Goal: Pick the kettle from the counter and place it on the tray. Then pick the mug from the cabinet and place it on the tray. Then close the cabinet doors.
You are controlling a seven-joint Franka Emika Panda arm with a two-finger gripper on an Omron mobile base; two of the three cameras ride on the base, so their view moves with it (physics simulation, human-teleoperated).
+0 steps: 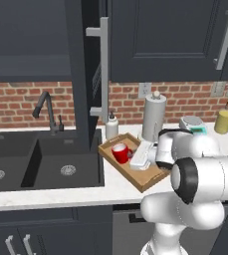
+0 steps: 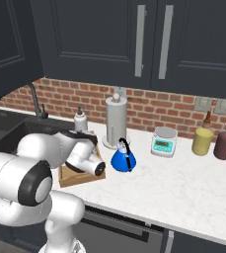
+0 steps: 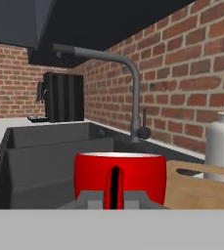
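Note:
The red mug (image 1: 119, 153) is low over the left end of the wooden tray (image 1: 148, 180), inside its rim. My gripper (image 1: 132, 156) reaches it from the right and is shut on its handle. In the hand view the mug (image 3: 119, 171) is close in front, its loop handle between my fingertips (image 3: 91, 199), with the tray (image 3: 196, 188) to the right. The blue kettle (image 2: 123, 158) stands on the white counter (image 2: 183, 188) just right of the tray (image 2: 77, 179). One cabinet door (image 1: 88, 64) hangs open, edge-on above the sink.
A black double sink (image 1: 41, 159) with a faucet (image 1: 43, 107) lies left of the tray. A soap dispenser (image 1: 111, 125) and paper-towel roll (image 1: 154, 117) stand behind it. A scale (image 2: 164, 142) and two jars (image 2: 202, 141) sit further right.

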